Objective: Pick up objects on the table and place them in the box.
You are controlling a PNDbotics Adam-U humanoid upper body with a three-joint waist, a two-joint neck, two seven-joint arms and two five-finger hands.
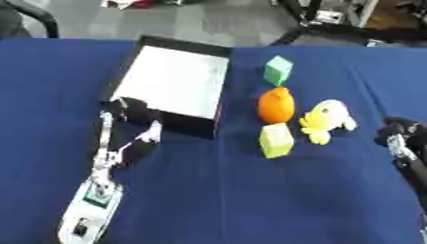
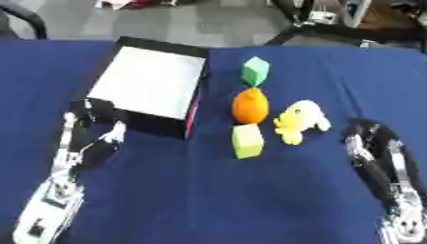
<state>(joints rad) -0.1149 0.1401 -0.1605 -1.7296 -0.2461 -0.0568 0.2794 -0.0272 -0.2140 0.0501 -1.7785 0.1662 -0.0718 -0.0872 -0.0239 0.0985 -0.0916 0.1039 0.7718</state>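
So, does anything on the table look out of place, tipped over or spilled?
Nothing stands out. The green cube, orange fruit, yellow-green cube and yellow plush toy sit apart on the blue cloth, beside the box.

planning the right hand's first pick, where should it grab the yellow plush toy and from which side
Take the yellow plush toy across its rounded body, not the small limbs at its lower left. Probably come from above and the right: the right hand is on that side, with bare cloth between, while the orange and yellow-green cube crowd its left.
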